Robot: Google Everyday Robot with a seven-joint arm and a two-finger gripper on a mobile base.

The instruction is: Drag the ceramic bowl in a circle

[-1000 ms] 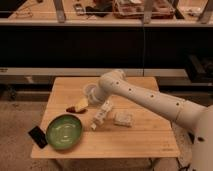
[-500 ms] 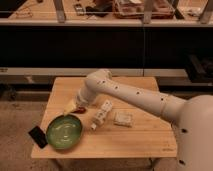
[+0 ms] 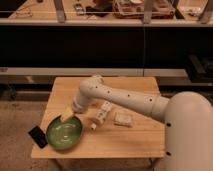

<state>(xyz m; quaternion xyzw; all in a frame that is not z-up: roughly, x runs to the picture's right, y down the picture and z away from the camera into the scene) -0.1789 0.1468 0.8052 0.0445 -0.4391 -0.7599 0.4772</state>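
The ceramic bowl (image 3: 64, 133) is wide, shallow and green, with a paler glossy centre, and sits at the front left corner of the wooden table (image 3: 130, 142). My gripper (image 3: 67, 114), yellowish at its tip, hangs at the bowl's far rim, reaching down from the white arm (image 3: 120, 97) that stretches in from the right. Its jaws stand open, and nothing shows between them. I cannot tell whether the tip touches the rim.
A small black object (image 3: 37, 136) leans at the table's left edge beside the bowl. A white bottle (image 3: 101, 114) lies on its side just right of the bowl, with a pale packet (image 3: 122, 119) further right. Dark shelving stands behind the table.
The arm has swung left and down, carrying the gripper from the middle of the table to the bowl's far rim. The bowl has not visibly moved.
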